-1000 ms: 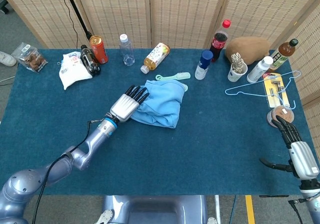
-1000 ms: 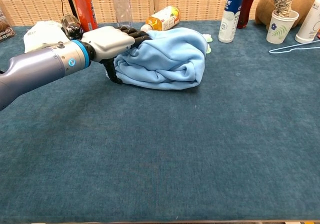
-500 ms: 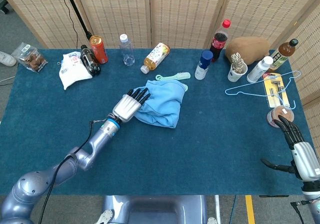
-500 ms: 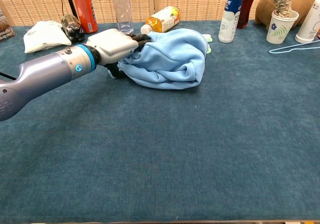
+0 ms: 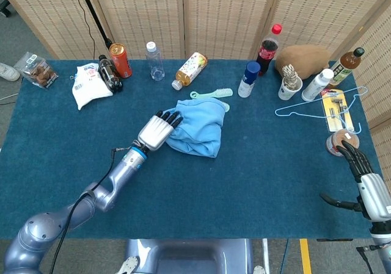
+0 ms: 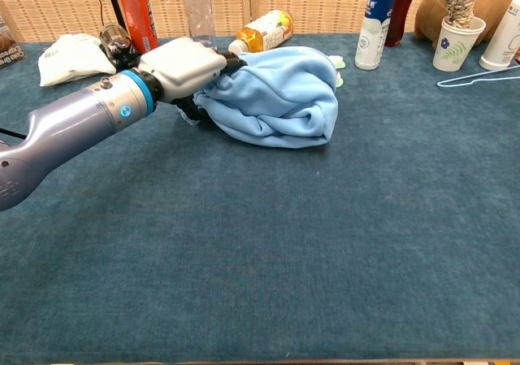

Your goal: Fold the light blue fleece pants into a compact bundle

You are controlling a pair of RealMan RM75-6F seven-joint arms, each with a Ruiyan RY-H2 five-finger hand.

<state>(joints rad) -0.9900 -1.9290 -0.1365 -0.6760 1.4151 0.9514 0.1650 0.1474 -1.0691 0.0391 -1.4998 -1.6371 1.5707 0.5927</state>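
Note:
The light blue fleece pants (image 5: pixel 198 126) (image 6: pixel 280 95) lie bunched in a rounded bundle on the blue table, just behind its middle. My left hand (image 5: pixel 156 130) (image 6: pixel 185 66) is at the bundle's left edge. Its dark fingers (image 5: pixel 170 116) reach over the fabric, and the thumb is tucked below, so it grips that edge, which is raised a little off the table. At the table's right front corner, far from the pants, my right hand (image 5: pixel 368 185) holds nothing and has its fingers apart. The chest view does not show the right hand.
Along the back edge stand a red can (image 5: pixel 121 60), a clear bottle (image 5: pixel 154 61), a lying juice bottle (image 5: pixel 190 69), a green brush (image 5: pixel 212 93), a blue-capped bottle (image 5: pixel 248 79) and a cola bottle (image 5: pixel 267 49). A white bag (image 5: pixel 86 83) lies back left, a wire hanger (image 5: pixel 317 106) back right.
My left hand has pushed further right into the pants' left edge, lifting it, and the bundle has shifted slightly right. The right hand has hardly moved.

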